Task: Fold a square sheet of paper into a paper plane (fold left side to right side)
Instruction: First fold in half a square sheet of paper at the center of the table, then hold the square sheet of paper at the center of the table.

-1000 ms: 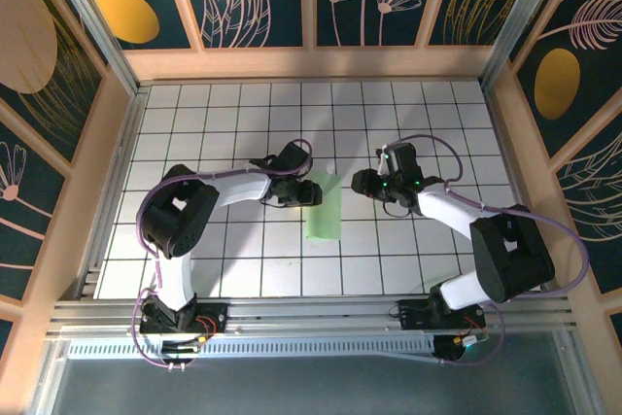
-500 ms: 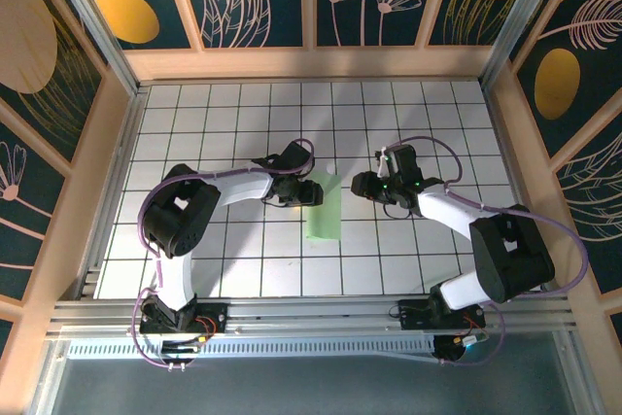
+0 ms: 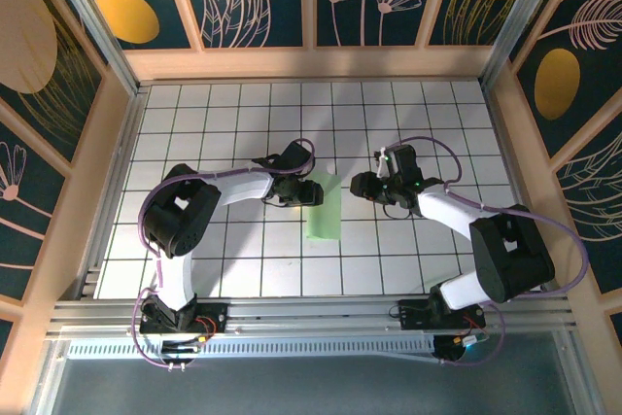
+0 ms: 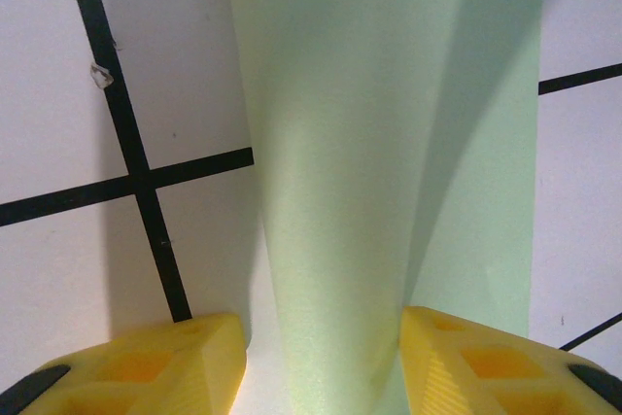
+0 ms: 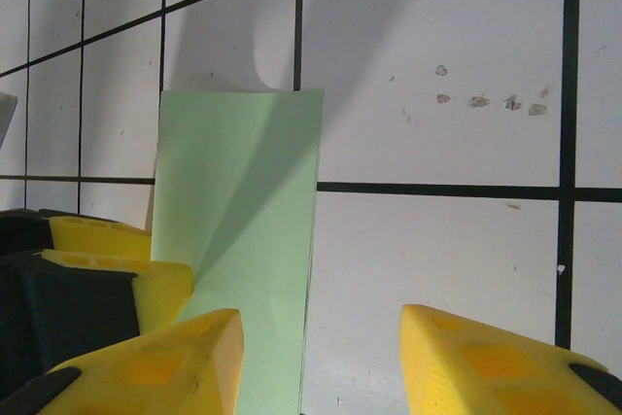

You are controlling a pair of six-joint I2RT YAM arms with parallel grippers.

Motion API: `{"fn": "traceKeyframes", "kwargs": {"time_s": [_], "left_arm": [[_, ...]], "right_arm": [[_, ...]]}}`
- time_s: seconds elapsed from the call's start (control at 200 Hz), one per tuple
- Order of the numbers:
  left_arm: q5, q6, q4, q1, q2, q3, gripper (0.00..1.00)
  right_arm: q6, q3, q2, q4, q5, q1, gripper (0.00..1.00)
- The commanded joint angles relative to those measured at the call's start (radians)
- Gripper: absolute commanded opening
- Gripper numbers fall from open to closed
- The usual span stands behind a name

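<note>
The walled enclosure with its flower-patterned panels surrounds the gridded desk, and it is the nearest thing to a container here: what it holds is the two arms and one sheet of paper. You see that sheet, pale green, lying folded to a narrow upright strip near the middle of the desk, between the two grippers. Over the last second it has kept its place and outline, so judge the left-to-right fold as made and now being held or flattened. The left gripper has stayed on the strip's left edge; from its wrist the left gripper has its jaws apart, with a raised band of the sheet of paper running between them and a gap beside one finger, so it looks released rather than pinching. The right gripper has crept slightly toward the strip. It is unclenched over bare tile, with the sheet of paper just beside it.
</note>
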Motion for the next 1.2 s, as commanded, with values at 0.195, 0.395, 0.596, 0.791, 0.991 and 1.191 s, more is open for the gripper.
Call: {"fn": "traceKeyframes", "kwargs": {"time_s": [0.195,0.395,0.596,0.791,0.991,1.191], "left_arm": [[0.012,0.016,0.068,-0.032,0.122,-0.019,0.48],[0.009,0.015,0.064,-0.031,0.121,-0.021,0.48],[0.008,0.012,0.063,-0.031,0.121,-0.022,0.48],[0.005,0.010,0.063,-0.032,0.118,-0.022,0.48],[0.004,0.009,0.062,-0.032,0.116,-0.024,0.48],[-0.010,0.010,0.060,-0.031,0.112,-0.027,0.48]], "right_arm": [[-0.002,-0.021,0.001,0.014,-0.060,0.001,0.46],[0.044,-0.037,0.029,0.092,-0.193,0.012,0.34],[0.080,-0.022,0.111,0.160,-0.245,0.071,0.11],[0.097,-0.002,0.185,0.187,-0.247,0.105,0.02],[0.091,0.002,0.235,0.187,-0.244,0.113,0.00],[0.076,0.000,0.267,0.153,-0.208,0.112,0.00]]}}
